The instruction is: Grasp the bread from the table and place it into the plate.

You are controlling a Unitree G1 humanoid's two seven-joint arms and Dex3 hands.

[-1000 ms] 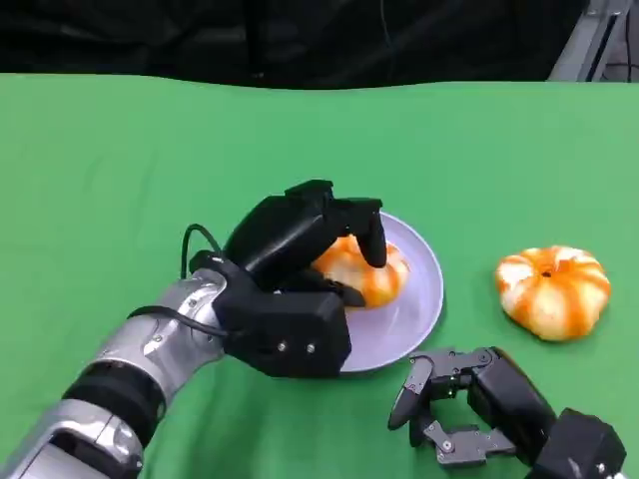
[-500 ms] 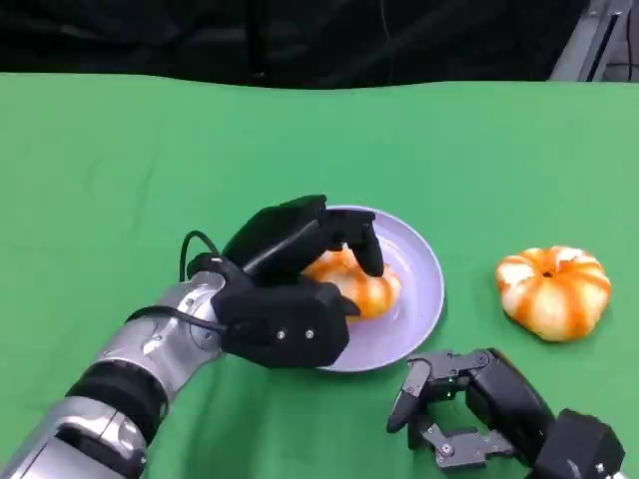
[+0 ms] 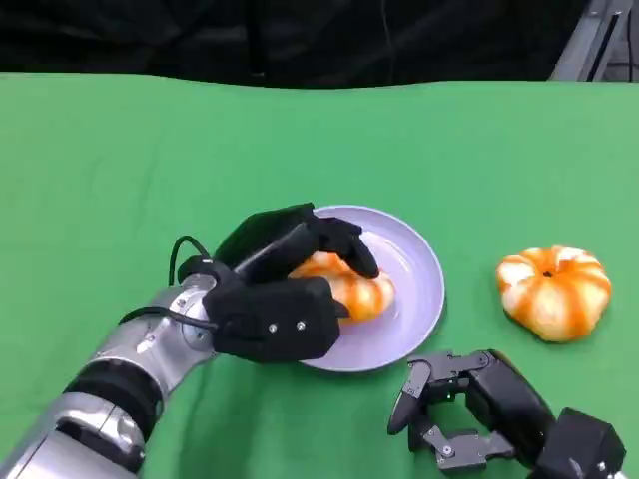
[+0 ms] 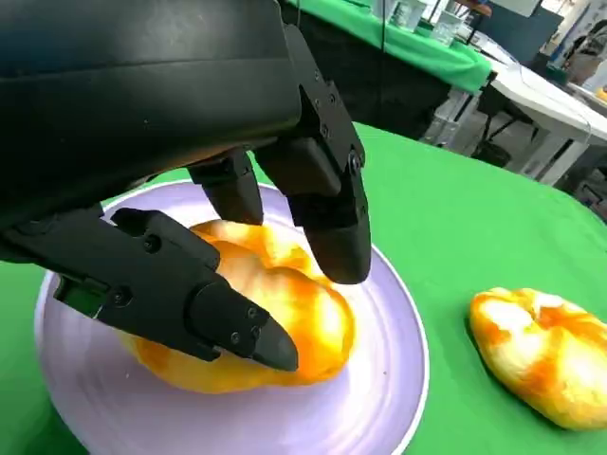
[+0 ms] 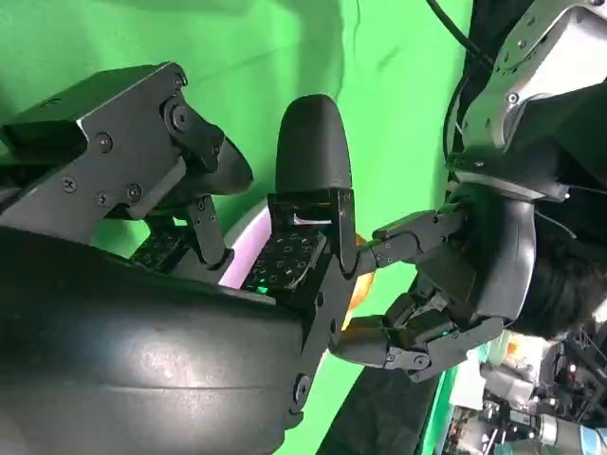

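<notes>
1. Left hand point(image 3: 275, 299): reaching in over the near-left rim of the plate, fingers arching over the bread. In the left wrist view one fingertip point(image 4: 337, 248) is hanging just above the bun and a lower finger point(image 4: 204, 305) is lying against its near side. Whether the fingers are clamping the bun or only cupping it cannot be told.

2. Bread point(image 3: 351, 287): a glossy orange-and-cream bun, sitting inside the plate, left of its centre. Its underside is resting on the plate surface in the left wrist view point(image 4: 285, 327).

3. Plate point(image 3: 419, 269): pale lilac, round and shallow, lying flat on the green table point(image 3: 120, 170).

4. Second bun point(image 3: 554, 289): same colouring, lying on the table to the right of the plate, well apart from it and touched by nothing.

5. Right hand point(image 3: 454, 409): resting low near the front edge, fingers curling inward with nothing in them, near the plate's front rim but not touching it.

6. Handling judgement: the bun is probably light and soft, dentable under a hard squeeze; its glazed top may be slippery. The broad sides look like the best place to take hold, fingers over the top and thumb opposite, with gentle pressure.

7. Progress judgement: the placement appears nearly complete, with letting go of the bun as the step in hand.
</notes>
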